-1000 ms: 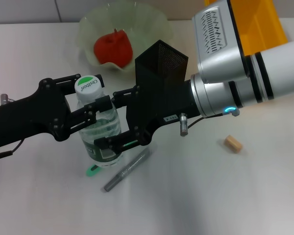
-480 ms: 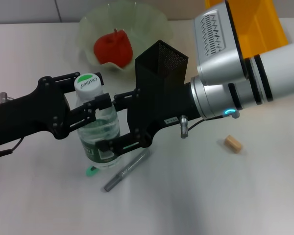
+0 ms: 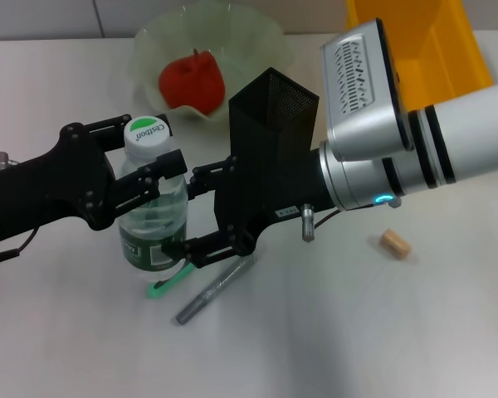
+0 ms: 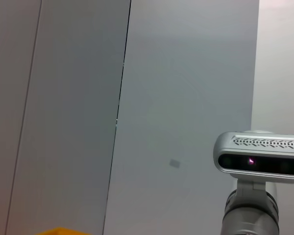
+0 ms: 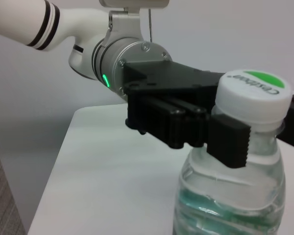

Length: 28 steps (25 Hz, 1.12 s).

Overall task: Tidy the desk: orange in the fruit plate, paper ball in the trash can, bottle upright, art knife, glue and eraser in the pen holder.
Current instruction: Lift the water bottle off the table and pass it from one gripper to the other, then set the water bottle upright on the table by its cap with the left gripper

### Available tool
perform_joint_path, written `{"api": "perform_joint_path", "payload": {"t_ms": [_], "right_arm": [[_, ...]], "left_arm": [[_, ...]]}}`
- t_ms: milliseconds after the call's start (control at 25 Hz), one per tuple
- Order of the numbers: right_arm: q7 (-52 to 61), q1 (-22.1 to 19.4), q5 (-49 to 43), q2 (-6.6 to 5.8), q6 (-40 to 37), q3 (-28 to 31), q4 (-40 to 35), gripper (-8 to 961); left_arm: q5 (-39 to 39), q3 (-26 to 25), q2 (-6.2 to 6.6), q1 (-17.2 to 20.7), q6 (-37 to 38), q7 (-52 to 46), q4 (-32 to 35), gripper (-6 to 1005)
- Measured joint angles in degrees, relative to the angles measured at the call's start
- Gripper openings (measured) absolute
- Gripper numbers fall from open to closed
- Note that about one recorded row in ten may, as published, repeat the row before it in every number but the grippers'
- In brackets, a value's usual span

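The bottle (image 3: 152,207) is held upright above the worktop (image 3: 315,332), just in front of the fruit plate (image 3: 261,37) and beside the black pen holder (image 3: 272,112). The left gripper (image 3: 145,162) has its jaws clamped on the neck just under the white cap. The right gripper (image 3: 191,207) brackets the body with jaws spread wide, apparently clear of it. Part-filled, the bottle should feel bottom-heavy with a slick, springy wall; the stiff neck looks the safest hold. Art knife (image 3: 214,288) lies below the base.

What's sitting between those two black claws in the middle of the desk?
A water bottle with a white cap, held upright between the left gripper and right gripper, in the head view.
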Motion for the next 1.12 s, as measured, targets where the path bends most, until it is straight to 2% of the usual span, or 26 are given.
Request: {"api": "perform_joint_path", "payload": {"t_ms": [400, 640, 1000, 1120], "right_arm": [[-2.15, -1.57, 2.58, -0.02, 1.44, 0.04, -0.13, 730], [-4.19, -3.80, 4.75, -0.11, 3.63, 0.70, -0.12, 730], [-4.27, -5.72, 5.86, -0.13, 4.85, 0.80, 0.40, 730], [-4.31, -6.82, 7.82, -0.26, 4.96, 0.82, 0.42, 730]], "left_arm": [[-0.24, -0.41, -0.01, 0.47, 0.18, 0.02, 0.18, 448], [-0.22, -2.00, 0.00, 1.38, 0.39, -0.41, 2.57, 448], [-0.15, -7.54, 0.12, 1.87, -0.06, -0.07, 3.14, 448], [-0.13, -11.30, 0.06, 1.89, -0.86, -0.01, 3.16, 448]]}}
